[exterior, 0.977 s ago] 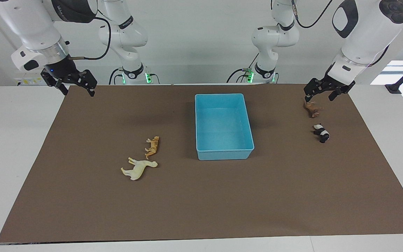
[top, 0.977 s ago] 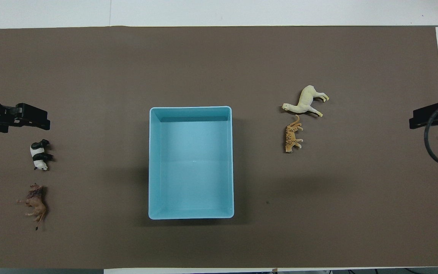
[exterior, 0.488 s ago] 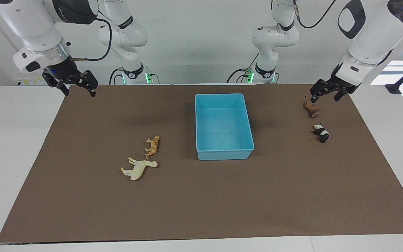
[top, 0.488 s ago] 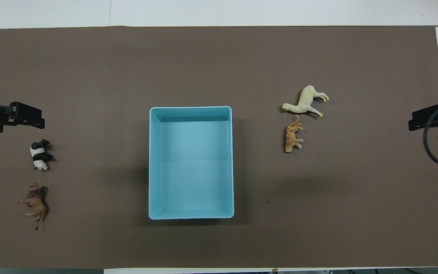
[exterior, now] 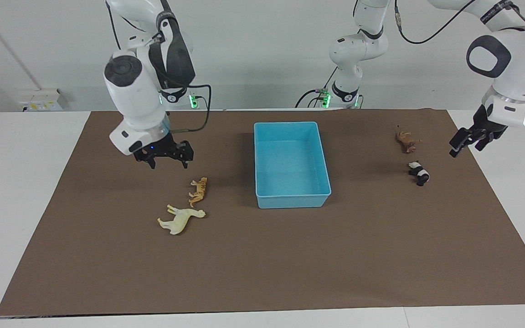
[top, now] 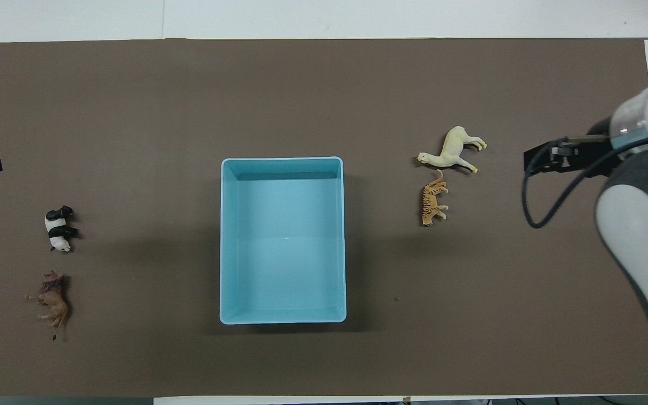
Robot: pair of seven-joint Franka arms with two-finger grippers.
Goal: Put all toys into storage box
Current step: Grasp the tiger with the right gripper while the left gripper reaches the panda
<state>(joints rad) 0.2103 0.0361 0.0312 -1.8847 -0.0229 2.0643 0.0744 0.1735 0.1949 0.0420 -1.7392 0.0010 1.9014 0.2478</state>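
Right gripper (exterior: 169, 161) spread open and empty, up over bare mat (exterior: 290, 264) just beside the tiger (exterior: 198, 190) and cream horse (exterior: 181, 219), nothing between. Left gripper (exterior: 467, 142) at the mat's edge near the panda (exterior: 419, 172) and lion (exterior: 406, 141), fingers spread open. Box (exterior: 291, 201) mid-mat, empty, well apart from both pairs.

storage box (exterior: 292, 164): smooth glossy plastic | toys (exterior: 182, 219): moulded plastic | mat (exterior: 262, 259): matt brown paper
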